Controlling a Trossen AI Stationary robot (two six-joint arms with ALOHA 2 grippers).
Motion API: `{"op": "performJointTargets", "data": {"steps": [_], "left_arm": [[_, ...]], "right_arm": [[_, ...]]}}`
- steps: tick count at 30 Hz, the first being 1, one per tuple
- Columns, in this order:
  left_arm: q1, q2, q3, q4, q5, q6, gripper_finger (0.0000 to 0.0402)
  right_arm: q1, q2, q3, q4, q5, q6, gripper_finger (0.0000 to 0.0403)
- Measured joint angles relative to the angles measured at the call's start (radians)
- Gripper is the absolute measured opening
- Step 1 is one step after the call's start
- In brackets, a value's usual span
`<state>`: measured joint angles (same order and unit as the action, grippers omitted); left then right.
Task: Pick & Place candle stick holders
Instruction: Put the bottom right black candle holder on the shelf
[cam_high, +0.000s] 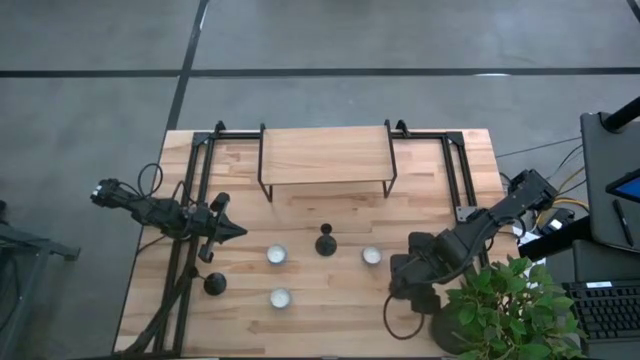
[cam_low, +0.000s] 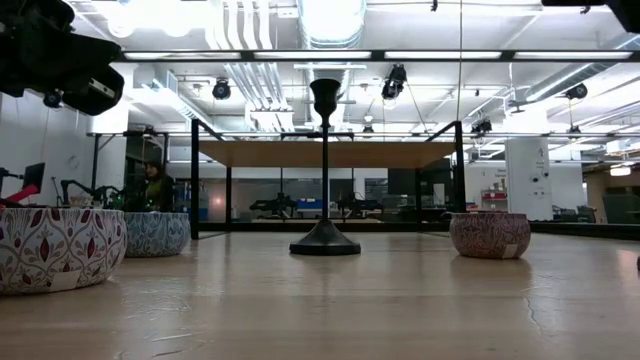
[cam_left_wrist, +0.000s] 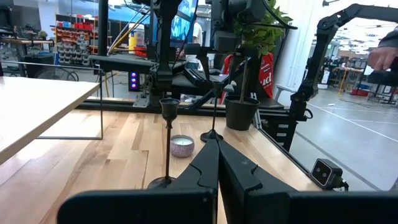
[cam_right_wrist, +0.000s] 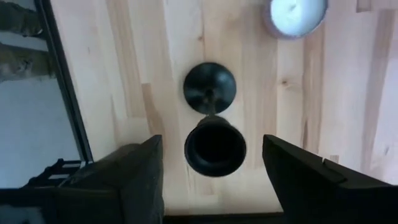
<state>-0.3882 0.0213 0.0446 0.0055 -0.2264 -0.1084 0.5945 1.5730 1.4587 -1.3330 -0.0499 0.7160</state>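
presently, three candle stick holders stand upright on the table (cam_high: 300, 330): one near the middle (cam_high: 325, 243), one by the left front (cam_high: 215, 283), and one under the right arm near the right front (cam_right_wrist: 210, 127). the right gripper (cam_right_wrist: 212, 171) hangs directly over this last holder with its fingers spread wide on either side of the top cup, touching nothing that can be seen; the holder stands free on its own base. judged from this, that piece has been set down and the hand is empty. the left gripper (cam_high: 232, 231) waits at the left side, fingers pressed together, holding nothing.

three small patterned bowls with white candles (cam_high: 277, 255) lie among the holders. whether further moves remain cannot be told.

clearance: the raised wooden shelf (cam_high: 325, 155) occupies the rear, well apart. a potted plant (cam_high: 500, 305) crowds the right front corner just beside the right arm. the open way out for the right gripper appears to be straight up.
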Motion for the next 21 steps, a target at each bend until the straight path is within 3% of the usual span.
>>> {"op": "performJointTargets", "data": {"steps": [21], "left_arm": [[0.0, 0.0, 0.0, 0.0, 0.0, 0.0, 0.0003]], "right_arm": [[0.001, 0.001, -0.027, 0.032, 0.002, -0.024, 0.0175]]}}
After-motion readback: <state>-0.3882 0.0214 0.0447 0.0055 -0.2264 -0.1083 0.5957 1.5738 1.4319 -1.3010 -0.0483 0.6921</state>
